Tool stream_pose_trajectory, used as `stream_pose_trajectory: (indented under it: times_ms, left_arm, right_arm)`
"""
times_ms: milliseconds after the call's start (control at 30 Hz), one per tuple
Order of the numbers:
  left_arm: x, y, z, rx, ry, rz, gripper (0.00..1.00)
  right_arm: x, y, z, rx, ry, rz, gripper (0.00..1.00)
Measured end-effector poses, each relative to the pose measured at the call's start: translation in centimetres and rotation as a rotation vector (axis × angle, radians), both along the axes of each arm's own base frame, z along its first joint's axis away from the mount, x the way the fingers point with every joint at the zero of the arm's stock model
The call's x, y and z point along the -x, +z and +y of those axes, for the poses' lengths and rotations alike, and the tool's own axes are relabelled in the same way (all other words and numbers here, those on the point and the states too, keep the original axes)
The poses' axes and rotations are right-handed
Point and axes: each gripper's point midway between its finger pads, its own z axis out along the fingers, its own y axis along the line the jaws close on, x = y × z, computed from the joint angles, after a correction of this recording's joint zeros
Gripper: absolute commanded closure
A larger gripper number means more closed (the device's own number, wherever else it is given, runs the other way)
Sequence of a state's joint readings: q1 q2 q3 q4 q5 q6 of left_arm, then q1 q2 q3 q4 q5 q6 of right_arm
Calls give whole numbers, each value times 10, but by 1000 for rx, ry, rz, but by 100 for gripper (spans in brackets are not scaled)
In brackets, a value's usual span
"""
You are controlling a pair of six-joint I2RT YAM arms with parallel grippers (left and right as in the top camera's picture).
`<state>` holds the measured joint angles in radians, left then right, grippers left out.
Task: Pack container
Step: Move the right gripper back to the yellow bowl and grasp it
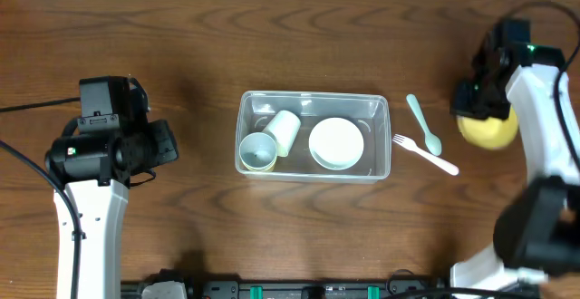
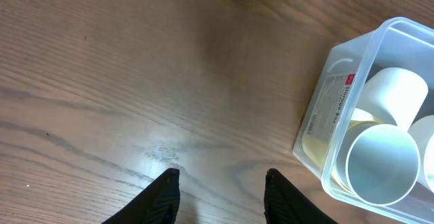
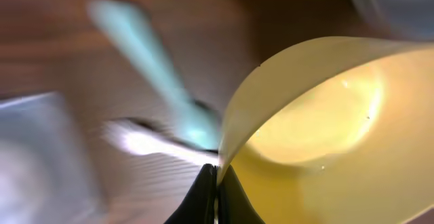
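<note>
The clear container (image 1: 313, 97) sits mid-table, holding a white cup (image 1: 283, 130) on its side, a pale blue-grey cup (image 1: 257, 151) and a round white bowl (image 1: 336, 142). In the left wrist view the container's corner (image 2: 319, 115) shows at right with the cups (image 2: 382, 163). My left gripper (image 2: 222, 176) hovers open over bare wood, left of the container (image 1: 168, 143). At the right, my right gripper (image 3: 217, 173) is shut on the rim of a yellow bowl (image 3: 325, 129), which also shows in the overhead view (image 1: 489, 129).
A teal spoon (image 1: 423, 124) and a white fork (image 1: 426, 154) lie on the table between the container and the yellow bowl. Both appear blurred in the right wrist view, the spoon (image 3: 149, 61) above the fork (image 3: 156, 144).
</note>
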<state>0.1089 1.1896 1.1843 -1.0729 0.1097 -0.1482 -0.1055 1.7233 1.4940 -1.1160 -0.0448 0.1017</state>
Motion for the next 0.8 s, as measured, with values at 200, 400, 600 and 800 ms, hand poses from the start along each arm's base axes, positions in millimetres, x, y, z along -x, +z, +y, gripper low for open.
stream_pose_trajectory:
  times_ms: [200, 400, 600, 800]
  left_arm:
    - [0, 0, 0, 0, 0, 0, 58]
    - [1, 0, 0, 0, 0, 4, 59]
    - [1, 0, 0, 0, 0, 4, 58]
    - [1, 0, 0, 0, 0, 4, 59]
  right_arm:
    - [8, 80, 105, -49, 406, -256, 99]
    - [39, 75, 197, -71, 740, -244, 99]
    - [59, 47, 243, -66, 895, -161, 99]
    - [67, 7, 262, -47, 957, -44, 99]
